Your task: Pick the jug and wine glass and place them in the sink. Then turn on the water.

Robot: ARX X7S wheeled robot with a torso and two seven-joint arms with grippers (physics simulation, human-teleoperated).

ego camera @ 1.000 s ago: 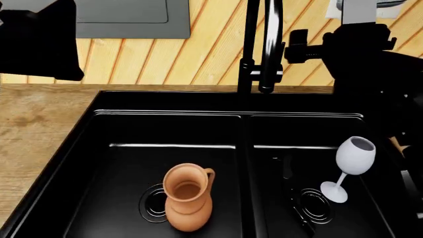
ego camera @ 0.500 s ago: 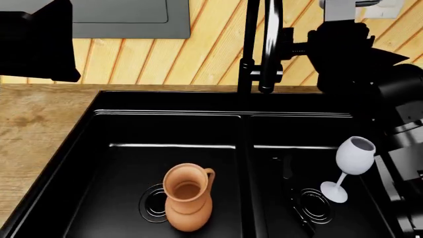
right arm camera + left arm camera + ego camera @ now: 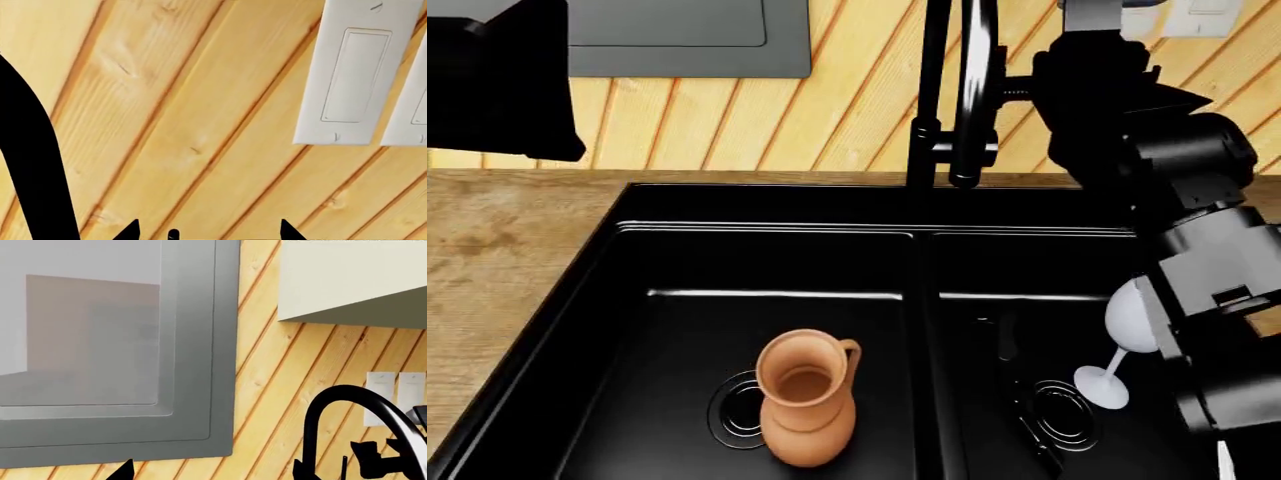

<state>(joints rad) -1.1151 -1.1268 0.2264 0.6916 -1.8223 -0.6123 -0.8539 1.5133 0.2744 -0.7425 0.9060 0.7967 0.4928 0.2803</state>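
Observation:
The terracotta jug (image 3: 807,400) stands upright in the left basin of the black sink (image 3: 761,232), beside the drain. In the right basin stands the pale wine glass (image 3: 1102,386), its bowl partly hidden behind my right forearm. The tall black faucet (image 3: 964,90) rises behind the centre divider. My right gripper (image 3: 1017,92) is open and empty right next to the faucet's neck, facing the plank wall (image 3: 208,234). High at the left, away from the sink, my left gripper (image 3: 213,476) is open and holds nothing.
A wooden counter (image 3: 507,260) borders the sink on the left. A grey window frame (image 3: 193,365) and a pale cabinet (image 3: 353,280) hang on the plank wall. White wall switches (image 3: 353,75) sit just beyond my right gripper.
My right arm has swung left toward the faucet, and its forearm now covers part of the wine glass bowl. Jug and glass have not moved.

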